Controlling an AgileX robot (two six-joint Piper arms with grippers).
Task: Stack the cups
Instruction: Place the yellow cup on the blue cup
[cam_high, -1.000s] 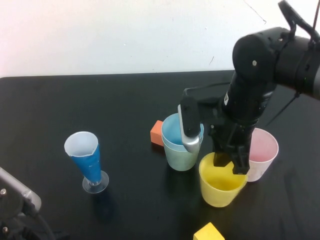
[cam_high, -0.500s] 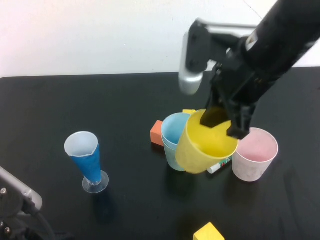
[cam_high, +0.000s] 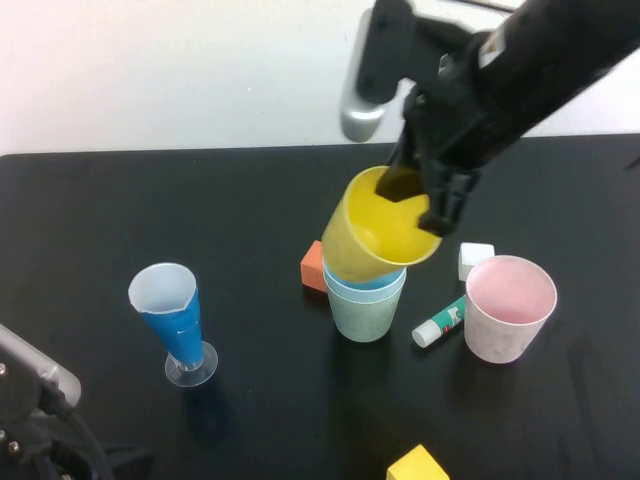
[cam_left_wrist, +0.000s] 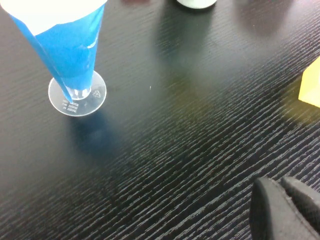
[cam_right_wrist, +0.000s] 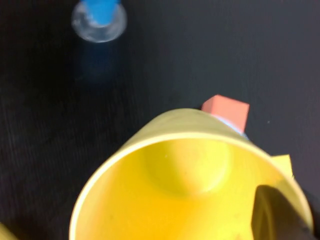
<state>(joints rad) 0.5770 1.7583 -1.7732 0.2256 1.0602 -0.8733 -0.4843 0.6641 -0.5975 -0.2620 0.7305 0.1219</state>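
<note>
Right gripper (cam_high: 428, 200) clamps yellow cup (cam_high: 380, 232) rim, now tilted over blue/green stack (cam_high: 364, 300), up from table. Left gripper (cam_left_wrist: 285, 210) parked near cone cup (cam_left_wrist: 65, 50), can't tell its fingers.

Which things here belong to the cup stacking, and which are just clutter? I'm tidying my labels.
Job: yellow cup tilted in the right gripper; blue cup nested in green cup; pink cup.

Lying about: cone cup, orange block, yellow block, white cube, glue stick. Left gripper parked low.
</note>
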